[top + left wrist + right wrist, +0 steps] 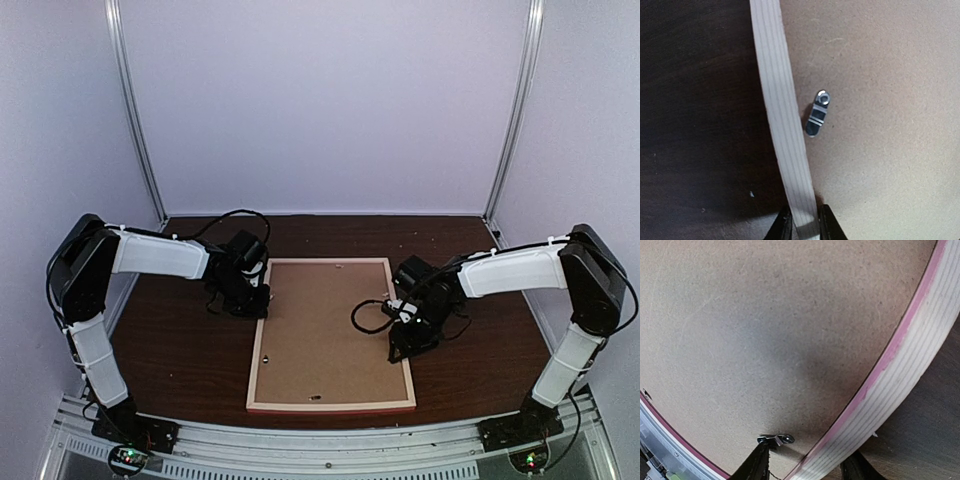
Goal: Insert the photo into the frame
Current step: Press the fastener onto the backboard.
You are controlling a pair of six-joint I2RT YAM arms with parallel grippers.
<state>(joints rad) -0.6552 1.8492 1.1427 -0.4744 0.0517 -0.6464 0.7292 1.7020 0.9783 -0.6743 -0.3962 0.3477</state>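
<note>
Centrally, rectangular frame: pale ribbed wood rim, grainy fibreboard backing

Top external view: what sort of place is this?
Probably a lab robot cell: plain white walls and aluminium posts enclose a dark table, left arm and right arm bolted to a rail at its near edge.

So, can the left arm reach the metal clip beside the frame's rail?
Probably yes, after letting go: the left gripper grips the frame's rail, and the clip lies uncovered just ahead on the backing board.
</note>
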